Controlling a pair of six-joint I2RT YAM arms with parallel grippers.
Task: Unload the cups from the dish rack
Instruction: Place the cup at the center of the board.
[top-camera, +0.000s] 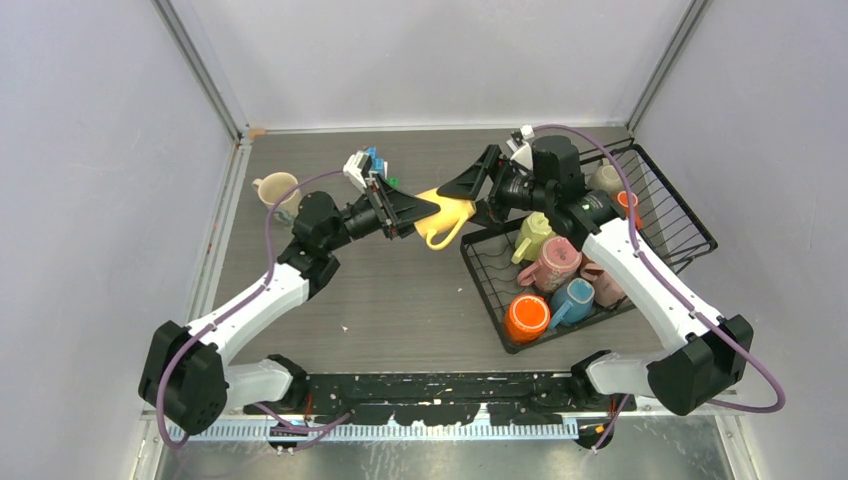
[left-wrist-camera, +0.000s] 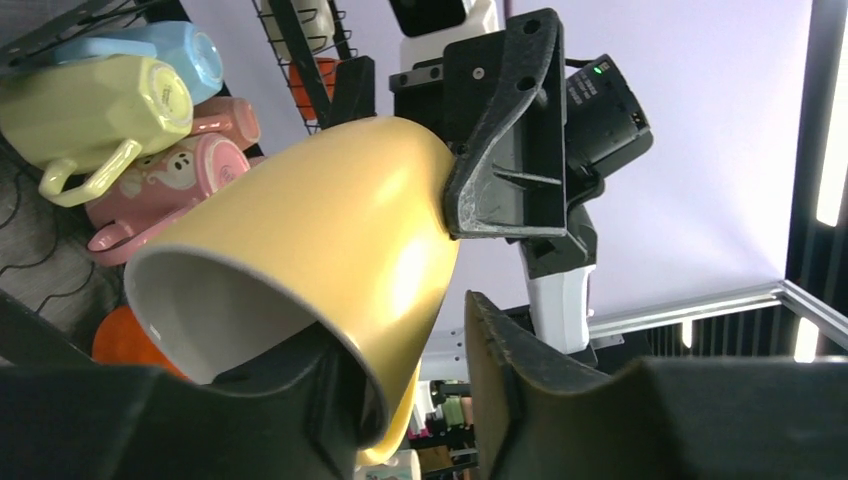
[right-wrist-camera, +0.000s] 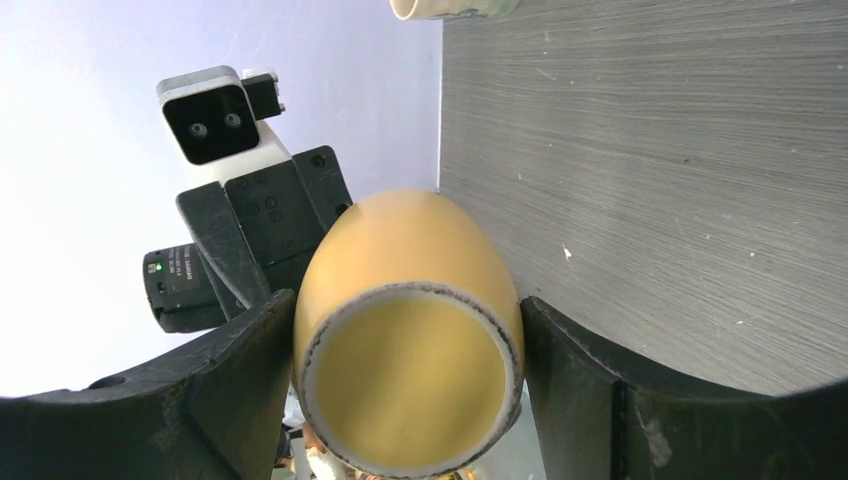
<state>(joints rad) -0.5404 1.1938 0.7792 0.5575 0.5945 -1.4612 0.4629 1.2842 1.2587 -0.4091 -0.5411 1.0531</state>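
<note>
A yellow mug (top-camera: 445, 215) hangs in the air between both grippers, left of the black wire dish rack (top-camera: 680, 215). My right gripper (top-camera: 472, 188) is shut on its base end; in the right wrist view its fingers press both sides of the mug (right-wrist-camera: 410, 380). My left gripper (top-camera: 418, 210) is open at the rim: in the left wrist view one finger sits inside the mug (left-wrist-camera: 330, 220) and the other finger (left-wrist-camera: 500, 340) stands off outside the wall. The rack holds lime (top-camera: 533, 235), pink (top-camera: 556, 262), blue (top-camera: 573, 297), orange (top-camera: 527, 317) and cream (top-camera: 605, 178) mugs.
A cream mug (top-camera: 277, 190) stands on the table at the far left. A small blue-and-white toy house (top-camera: 365, 165) sits near the back, behind the left gripper. Walls close in the table on three sides.
</note>
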